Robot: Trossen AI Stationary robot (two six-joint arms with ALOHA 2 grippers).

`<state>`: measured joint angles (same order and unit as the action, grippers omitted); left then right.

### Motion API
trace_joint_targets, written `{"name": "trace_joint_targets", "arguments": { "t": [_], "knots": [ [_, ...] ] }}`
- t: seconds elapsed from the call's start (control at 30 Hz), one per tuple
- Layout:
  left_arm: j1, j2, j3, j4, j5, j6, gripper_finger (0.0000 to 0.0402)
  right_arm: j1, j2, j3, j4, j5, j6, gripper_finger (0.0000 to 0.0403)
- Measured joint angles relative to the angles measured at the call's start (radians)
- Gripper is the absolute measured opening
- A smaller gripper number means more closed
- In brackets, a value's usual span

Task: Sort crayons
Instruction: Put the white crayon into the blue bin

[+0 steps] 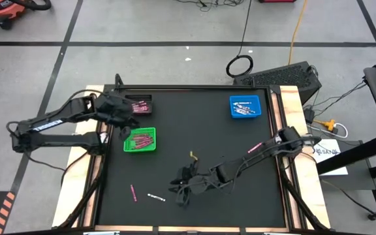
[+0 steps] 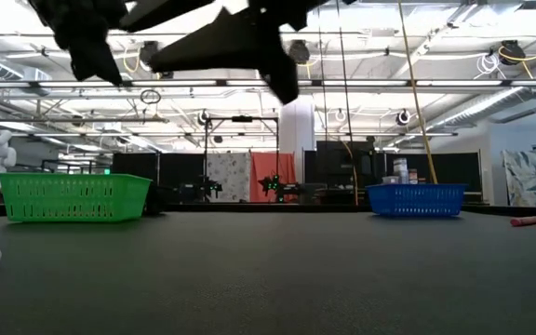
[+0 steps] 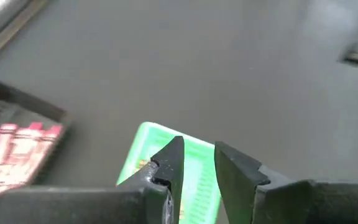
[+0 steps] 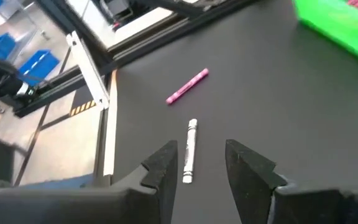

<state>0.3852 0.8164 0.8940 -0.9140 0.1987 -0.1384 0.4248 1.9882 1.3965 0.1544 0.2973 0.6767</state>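
I had the right gripper (image 4: pixel 202 163) spread and empty, poised just short of the white crayon (image 4: pixel 189 151), a pink crayon (image 4: pixel 188 86) lying near it. My left gripper (image 3: pixel 197 163) hung released above the green tray (image 1: pixel 140 140), which held pink crayons.

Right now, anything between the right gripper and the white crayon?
Nothing: in the right wrist view, only bare black mat lies between the open right gripper and the white crayon. The pink crayon lies beyond it.
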Motion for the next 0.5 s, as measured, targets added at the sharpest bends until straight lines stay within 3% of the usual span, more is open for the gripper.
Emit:
{"name": "trace_joint_targets", "arguments": {
  "t": [0.13, 0.33, 0.5],
  "knots": [
    [-0.084, -0.017, 0.0, -0.039, 0.043, -0.031, 0.0093, 0.0, 0.036, 0.05, -0.011, -0.04, -0.028, 0.0118],
    [-0.253, 0.011, -0.045, -0.036, -0.03, -0.113, 0.0093, 0.0, 0.006, 0.104, -0.182, -0.038, -0.013, 0.0118],
    [-0.413, 0.068, -0.098, 0.049, -0.121, -0.17, 0.0093, 0.002, -0.076, 0.14, -0.386, 0.067, -0.005, 0.0118]
  ]
}}
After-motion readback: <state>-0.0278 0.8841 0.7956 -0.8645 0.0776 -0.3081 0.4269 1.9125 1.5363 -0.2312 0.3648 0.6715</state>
